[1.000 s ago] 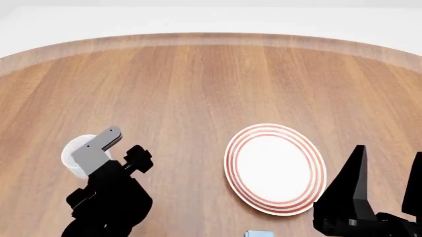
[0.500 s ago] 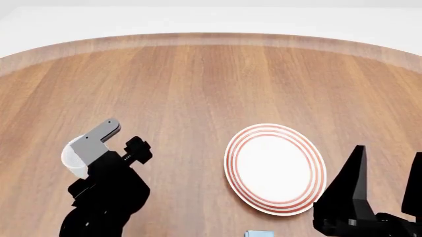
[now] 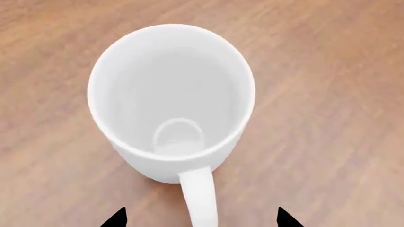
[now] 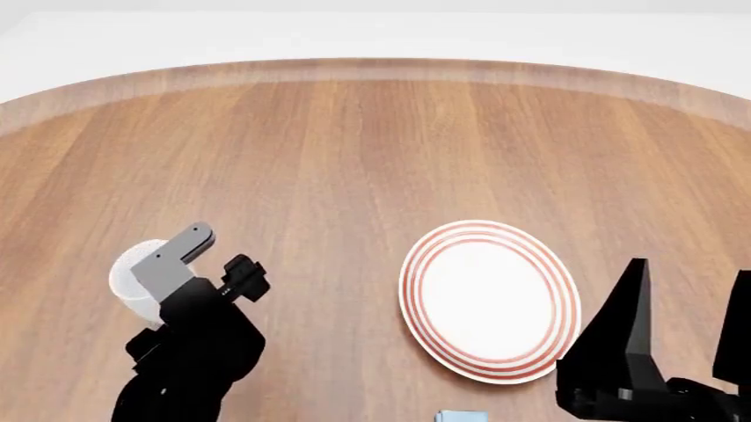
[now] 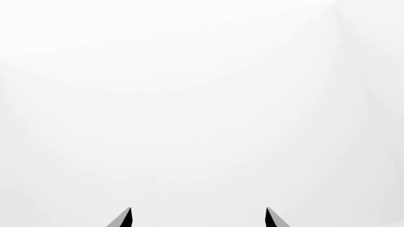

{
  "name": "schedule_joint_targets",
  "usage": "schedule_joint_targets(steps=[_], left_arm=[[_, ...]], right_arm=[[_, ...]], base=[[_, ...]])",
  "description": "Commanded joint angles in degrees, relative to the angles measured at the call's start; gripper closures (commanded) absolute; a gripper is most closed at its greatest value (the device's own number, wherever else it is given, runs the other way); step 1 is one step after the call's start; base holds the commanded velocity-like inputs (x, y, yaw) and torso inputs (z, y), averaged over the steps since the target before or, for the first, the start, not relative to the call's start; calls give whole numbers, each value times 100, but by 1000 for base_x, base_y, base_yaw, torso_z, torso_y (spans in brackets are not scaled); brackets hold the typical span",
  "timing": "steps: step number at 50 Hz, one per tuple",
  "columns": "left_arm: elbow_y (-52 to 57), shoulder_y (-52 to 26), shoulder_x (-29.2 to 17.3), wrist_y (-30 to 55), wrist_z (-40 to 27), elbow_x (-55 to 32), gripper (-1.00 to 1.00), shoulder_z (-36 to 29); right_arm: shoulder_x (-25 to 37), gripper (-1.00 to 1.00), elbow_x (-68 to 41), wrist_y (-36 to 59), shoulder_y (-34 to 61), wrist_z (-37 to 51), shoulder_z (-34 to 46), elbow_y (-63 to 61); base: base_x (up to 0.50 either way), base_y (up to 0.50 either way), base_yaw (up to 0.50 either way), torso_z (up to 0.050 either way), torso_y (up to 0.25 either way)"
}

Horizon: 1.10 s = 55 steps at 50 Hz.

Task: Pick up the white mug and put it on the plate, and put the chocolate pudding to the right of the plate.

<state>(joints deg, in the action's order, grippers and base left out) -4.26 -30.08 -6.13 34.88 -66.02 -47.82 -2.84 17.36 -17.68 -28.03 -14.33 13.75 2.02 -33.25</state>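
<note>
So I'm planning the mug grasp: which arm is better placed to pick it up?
Left. The left gripper hovers open right above the white mug, its tips either side of the handle. The right gripper is past the plate, pointing up, far from the mug.

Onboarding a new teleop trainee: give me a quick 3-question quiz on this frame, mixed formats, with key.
1. True or false: the white mug already stands on the plate.
2. Multiple choice: in the left wrist view, the mug's handle lies A) between the two fingertips of the left gripper, B) on the far side of the mug, C) out of sight.
3. Fill in: the plate is ____ (bare or loaded).

Key: 1 false; 2 A; 3 bare.
</note>
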Motion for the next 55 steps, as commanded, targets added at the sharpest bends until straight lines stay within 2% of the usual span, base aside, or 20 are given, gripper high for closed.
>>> schedule_joint_targets(steps=[1, 5, 6, 33, 39, 45, 51, 55], left_arm=[[-110, 34, 81, -38, 144, 2, -100, 122], [-123, 28, 61, -72, 164, 0, -100, 94], [-140, 29, 56, -80, 181, 9, 100, 72], [-170, 61, -119, -288, 249, 123, 100, -125], [741, 37, -544, -164, 743, 407, 100, -801], [2303, -389, -1463, 879, 1707, 261, 100, -1968], [3489, -758, -2093, 1697, 2174, -329, 100, -2333], [3790, -916, -2287, 1907, 2552, -591, 100, -2510]], right_arm=[[-78, -100, 126, 36, -12, -115, -95, -54], [-72, -100, 115, 43, -12, -107, -80, -49], [-68, -100, 99, 47, -8, -104, -78, -46], [-35, -100, 105, -12, -34, -78, -10, 19], [-26, -100, 115, -16, -38, -61, -7, 16], [-8, -100, 116, -11, -59, -34, -17, -45], [-2, -100, 140, 2, -56, -11, -5, -83], [5, -100, 158, 19, -48, 1, 8, -105]], base=[[0, 0, 0, 0, 0], [0, 0, 0, 0, 0], [0, 0, 0, 0, 0], [0, 0, 0, 0, 0], [0, 0, 0, 0, 0], [0, 0, 0, 0, 0], [0, 0, 0, 0, 0], [0, 0, 0, 0, 0]])
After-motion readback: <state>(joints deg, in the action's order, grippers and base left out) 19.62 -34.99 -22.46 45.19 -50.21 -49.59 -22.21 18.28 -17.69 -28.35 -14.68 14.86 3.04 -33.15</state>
